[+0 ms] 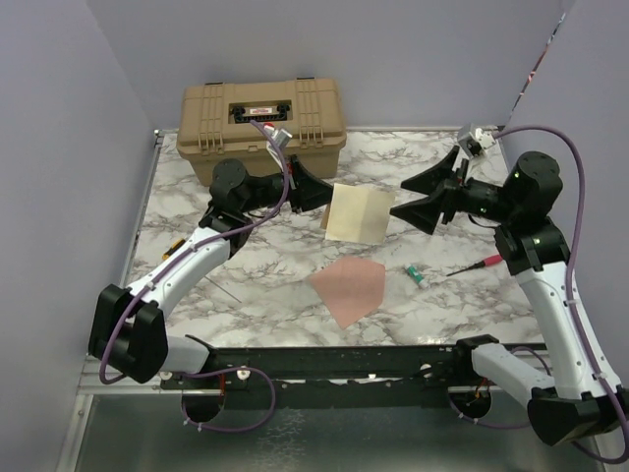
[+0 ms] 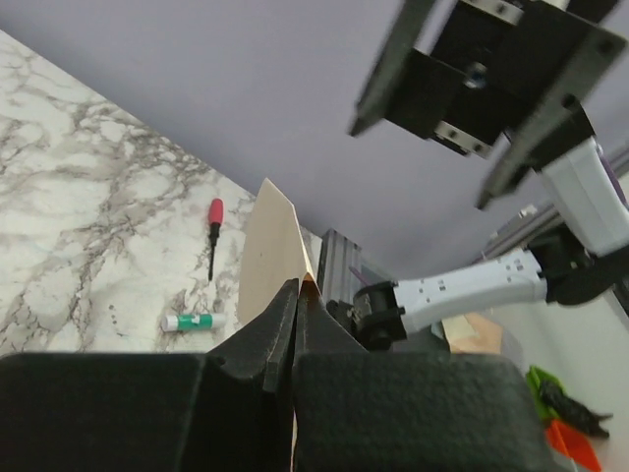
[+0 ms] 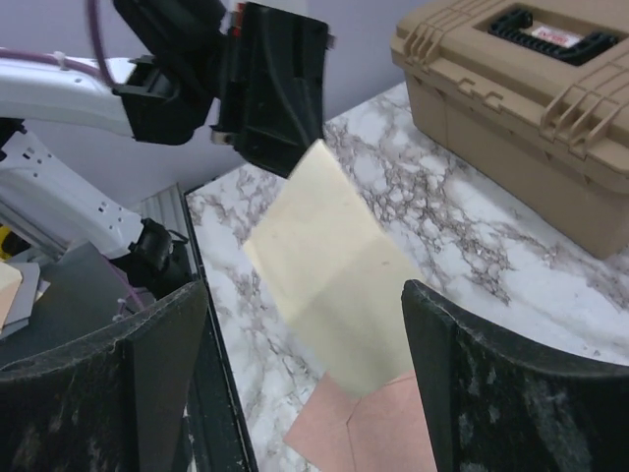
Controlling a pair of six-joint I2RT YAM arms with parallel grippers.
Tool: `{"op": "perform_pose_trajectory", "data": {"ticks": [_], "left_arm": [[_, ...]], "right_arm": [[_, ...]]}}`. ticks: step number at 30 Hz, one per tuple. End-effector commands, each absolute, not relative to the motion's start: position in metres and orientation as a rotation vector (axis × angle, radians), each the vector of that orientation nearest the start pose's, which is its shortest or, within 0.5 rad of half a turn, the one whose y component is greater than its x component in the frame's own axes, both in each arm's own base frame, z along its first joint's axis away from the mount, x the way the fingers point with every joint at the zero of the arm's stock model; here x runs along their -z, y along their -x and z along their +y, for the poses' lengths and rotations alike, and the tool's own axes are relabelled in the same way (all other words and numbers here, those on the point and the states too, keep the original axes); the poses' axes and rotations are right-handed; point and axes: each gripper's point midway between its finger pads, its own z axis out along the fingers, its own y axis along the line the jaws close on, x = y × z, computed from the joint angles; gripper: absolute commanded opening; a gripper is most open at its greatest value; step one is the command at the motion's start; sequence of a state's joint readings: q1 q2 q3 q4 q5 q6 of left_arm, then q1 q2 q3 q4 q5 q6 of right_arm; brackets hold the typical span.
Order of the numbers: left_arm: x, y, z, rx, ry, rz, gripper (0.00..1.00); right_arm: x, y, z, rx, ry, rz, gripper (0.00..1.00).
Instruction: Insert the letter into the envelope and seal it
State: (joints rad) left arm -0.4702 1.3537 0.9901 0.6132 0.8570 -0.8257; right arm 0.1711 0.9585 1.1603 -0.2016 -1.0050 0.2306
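Gripping a pale tan-orange rectangular paper letter (image 1: 359, 213) by its left edge, the left gripper (image 1: 329, 192) holds the sheet off the white-and-grey marbled table (image 1: 197, 197), its two black fingers pressed together on the paper, as the left wrist view shows. The sheet hangs in the air near the middle of the workspace, with a faint crease across its middle. Facing it from the other side, the right gripper (image 1: 397, 198) has its jaws spread wide at the sheet's right edge. The right wrist view shows the paper beyond and between the two fingers, and whether a fingertip touches the edge cannot be told.

A pinkish-brown paper envelope (image 1: 349, 290) lies flat on the table, nearer the arm bases than the raised sheet and apart from both grippers. To its right rest a small white-and-green glue stick (image 1: 417, 274) and, further right, a red-handled screwdriver (image 1: 477, 265), the two close together but not touching. A tan hard plastic case (image 1: 262, 118) with a black latch panel sits at the table's far edge, behind the left arm.
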Motion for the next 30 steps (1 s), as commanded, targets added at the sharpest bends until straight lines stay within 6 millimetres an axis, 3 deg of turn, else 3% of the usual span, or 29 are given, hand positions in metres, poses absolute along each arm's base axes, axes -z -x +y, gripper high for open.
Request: {"op": "perform_pose_trajectory", "data": {"ticks": [1, 5, 15, 20, 26, 30], "left_arm": [[-0.356, -0.228, -0.301, 1.614, -0.826, 1.433, 0.00], [-0.353, -0.210, -0.297, 1.645, -0.918, 1.417, 0.00], [-0.349, -0.188, -0.294, 1.679, -1.035, 1.385, 0.00], [-0.349, -0.182, -0.296, 1.688, -1.068, 1.370, 0.00], [-0.352, -0.181, -0.296, 1.680, -1.070, 1.357, 0.00], [-0.355, -0.183, -0.297, 1.670, -1.058, 1.352, 0.00]], "right_arm": [[-0.371, -0.226, 0.200, -1.139, 0.870, 1.570, 0.83], [-0.361, -0.209, 0.209, -1.201, 1.019, 1.508, 0.82], [-0.342, -0.190, 0.227, -1.295, 1.123, 1.506, 0.79], [-0.333, -0.190, 0.236, -1.336, 1.132, 1.552, 0.60], [-0.322, -0.184, 0.242, -1.376, 1.153, 1.599, 0.51], [-0.320, -0.178, 0.243, -1.384, 1.172, 1.597, 0.27]]}}
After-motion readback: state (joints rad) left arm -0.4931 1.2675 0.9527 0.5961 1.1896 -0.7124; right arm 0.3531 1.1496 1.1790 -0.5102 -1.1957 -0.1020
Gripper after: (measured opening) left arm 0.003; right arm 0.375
